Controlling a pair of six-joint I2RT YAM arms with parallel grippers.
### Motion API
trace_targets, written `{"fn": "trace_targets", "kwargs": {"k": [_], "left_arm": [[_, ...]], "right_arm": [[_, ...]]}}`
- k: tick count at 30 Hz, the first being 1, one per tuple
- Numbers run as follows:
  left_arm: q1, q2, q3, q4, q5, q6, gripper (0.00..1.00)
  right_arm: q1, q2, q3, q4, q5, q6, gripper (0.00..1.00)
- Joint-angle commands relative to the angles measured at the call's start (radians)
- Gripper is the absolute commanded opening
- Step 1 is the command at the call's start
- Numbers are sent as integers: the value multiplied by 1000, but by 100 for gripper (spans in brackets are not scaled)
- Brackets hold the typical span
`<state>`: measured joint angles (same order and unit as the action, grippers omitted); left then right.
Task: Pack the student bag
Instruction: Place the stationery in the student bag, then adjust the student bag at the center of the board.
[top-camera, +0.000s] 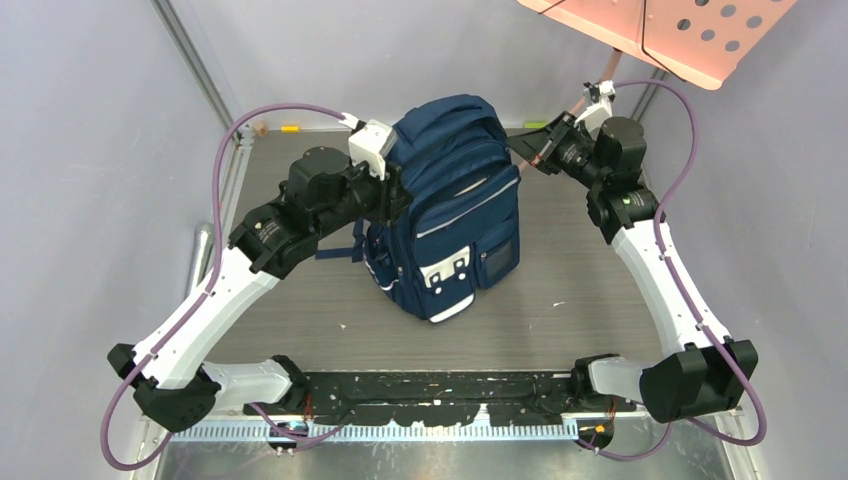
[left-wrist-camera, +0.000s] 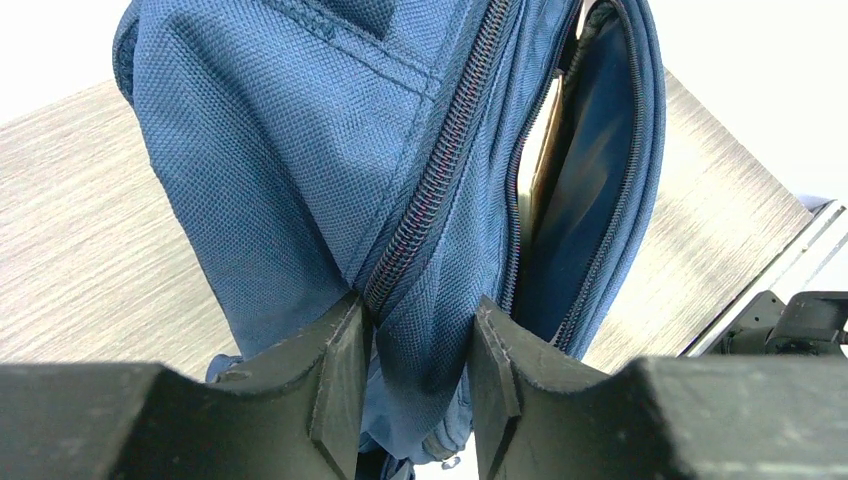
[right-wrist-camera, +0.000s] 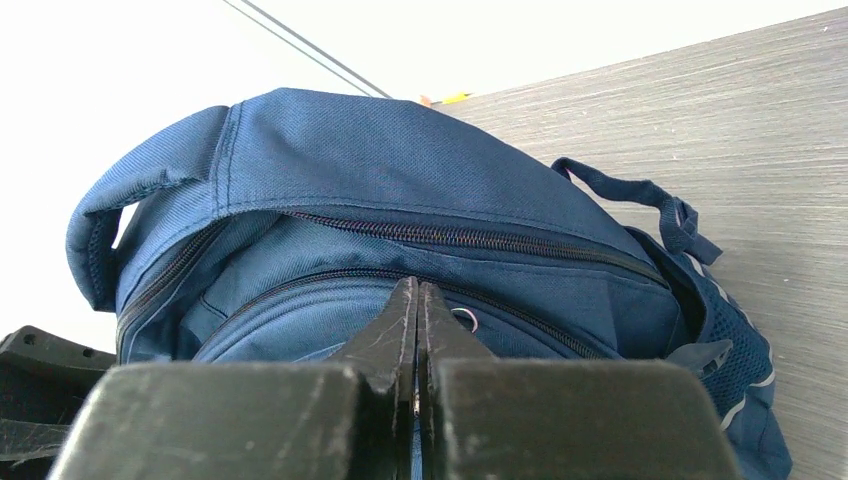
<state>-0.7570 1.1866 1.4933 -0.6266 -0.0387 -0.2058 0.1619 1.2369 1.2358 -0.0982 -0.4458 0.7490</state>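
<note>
The student bag, navy with pale stripes and white patches, stands upright in the middle of the table. My left gripper is at its upper left side. In the left wrist view, that gripper pinches a fold of the bag beside a zipper, and fabric fills the gap. Past the fold a compartment gapes open, with a tan book edge inside. My right gripper is at the bag's top right. In the right wrist view, it is shut on a zipper pull of the bag, a small metal ring beside the tips.
A pink perforated panel hangs over the back right corner. A small yellow item lies at the back left edge of the grey table. Grey walls close in on both sides.
</note>
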Motion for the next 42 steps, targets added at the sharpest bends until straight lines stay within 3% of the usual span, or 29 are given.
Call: {"fn": "trace_targets", "kwargs": {"k": [1, 4, 7, 9, 14, 18, 21, 27, 34, 42], "left_arm": [[1, -24, -4, 23, 15, 7, 39], [2, -27, 4, 4, -15, 40, 33], [28, -41, -4, 3, -25, 122, 11], [73, -37, -11, 1, 59, 193, 2], [186, -24, -4, 2, 248, 377, 0], [312, -38, 21, 1, 383, 464, 0], [362, -43, 54, -37, 465, 530, 0], [380, -18, 141, -144, 477, 611, 0], [383, -64, 52, -131, 468, 581, 0], [383, -123, -16, -131, 425, 561, 0]], "right_arm": [[5, -17, 31, 7, -3, -49, 1], [5, -36, 32, -39, 40, -85, 1], [5, -64, 45, -116, 141, -154, 16], [5, -87, 36, -143, 203, -176, 27], [5, -144, -39, -93, 170, -185, 55], [5, -186, -94, -66, 157, -148, 67], [7, -233, -165, -15, 181, -78, 69], [54, -299, -316, 158, 213, 68, 71], [146, -315, -396, 321, 263, 171, 72], [176, -255, -380, 370, 186, 171, 72]]}}
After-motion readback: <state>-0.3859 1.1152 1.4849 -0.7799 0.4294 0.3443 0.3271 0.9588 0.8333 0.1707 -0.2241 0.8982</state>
